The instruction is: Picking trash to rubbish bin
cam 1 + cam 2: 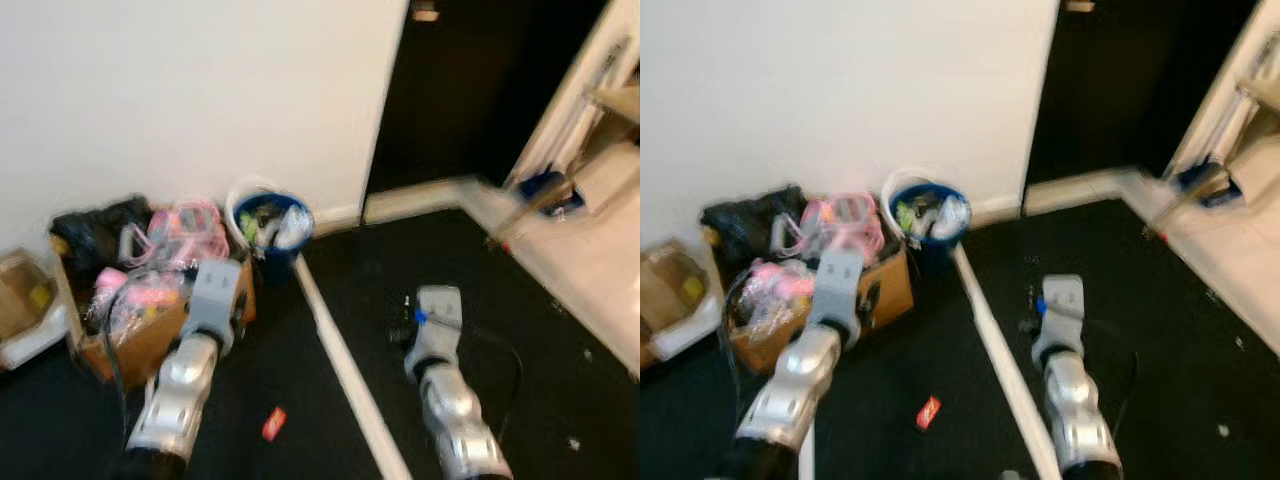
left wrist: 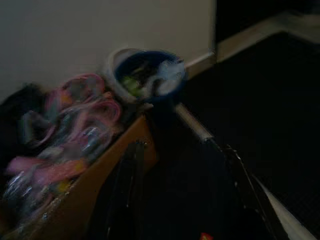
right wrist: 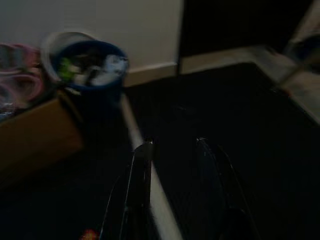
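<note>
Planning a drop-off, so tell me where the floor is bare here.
Bare dark floor lies right of the white strip. Left of it, only a red scrap. Crowded by the wall: the full blue bin and stuffed cardboard box.

Both silver arms reach forward from the lower edge of the head view, the left arm (image 1: 180, 385) at lower left, the right arm (image 1: 450, 400) at lower centre-right; neither touches anything. In the wrist views the left gripper (image 2: 175, 195) and the right gripper (image 3: 172, 190) each show two black fingers parted, nothing between them.
</note>
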